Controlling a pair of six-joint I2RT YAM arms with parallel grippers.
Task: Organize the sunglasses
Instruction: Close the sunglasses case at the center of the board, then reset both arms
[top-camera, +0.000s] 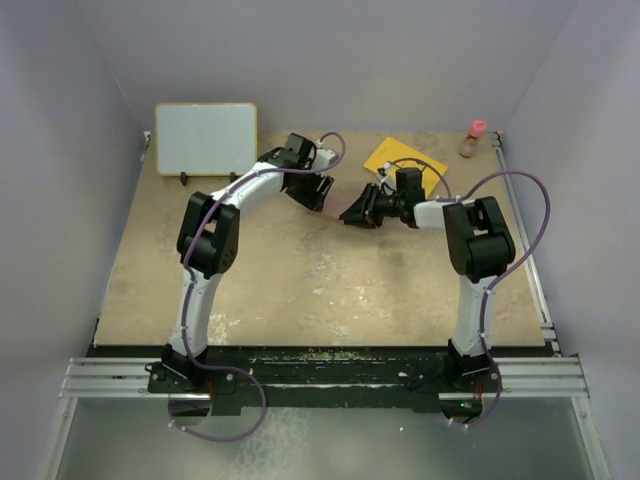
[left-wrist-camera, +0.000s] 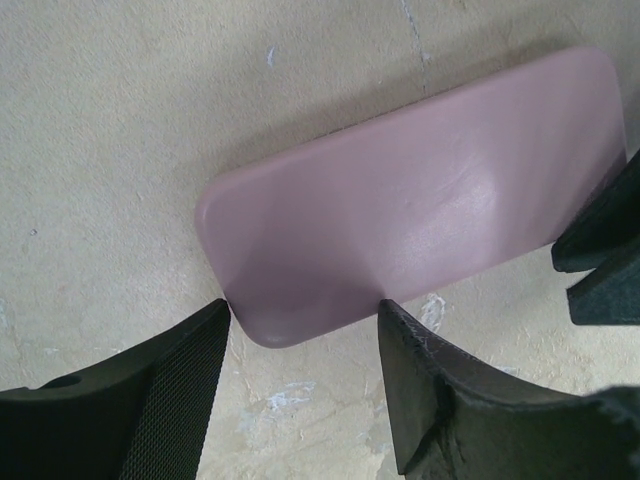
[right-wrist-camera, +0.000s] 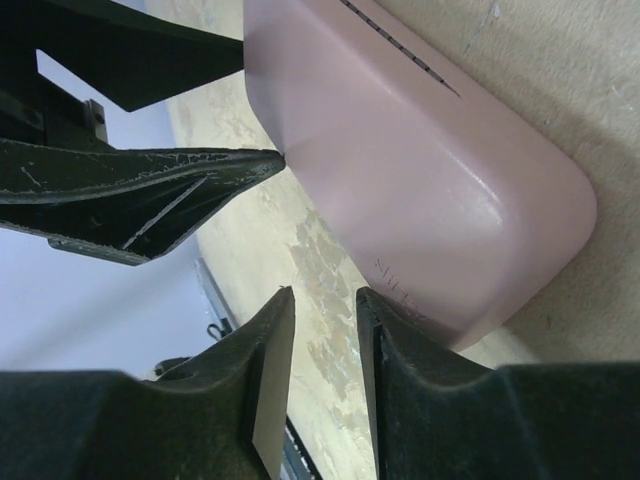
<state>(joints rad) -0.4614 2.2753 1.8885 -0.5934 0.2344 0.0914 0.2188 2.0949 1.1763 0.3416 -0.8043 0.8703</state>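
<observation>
The right claw (right-wrist-camera: 325, 297) stands slightly open. The narrow slot between its two fingers holds nothing, only bare table showing through, and its tips are just beside one end of the single pinkish case (left-wrist-camera: 420, 190). The left claw (left-wrist-camera: 305, 312) is spread wider and is also open. Its two fingertips (left-wrist-camera: 400, 330) sit against the case's edge, one on each side of a rounded corner, without closing round it. The two claws meet the case from opposite ends, the left one from the left and the right one from the right, in the far half of the table (top-camera: 300, 290). The case lies flat with its smooth domed face up, and one thin seam line shows in the right wrist view. The sunglasses show in none of the three views, so I cannot tell where they lie. Farther out are three other things. One yellow square sheet (top-camera: 388, 155) lies just behind the right claw. One white board (top-camera: 205, 138) with a pale frame stands at the far left corner. One small bottle (top-camera: 472, 140) with a pink cap stands at the far right corner.
</observation>
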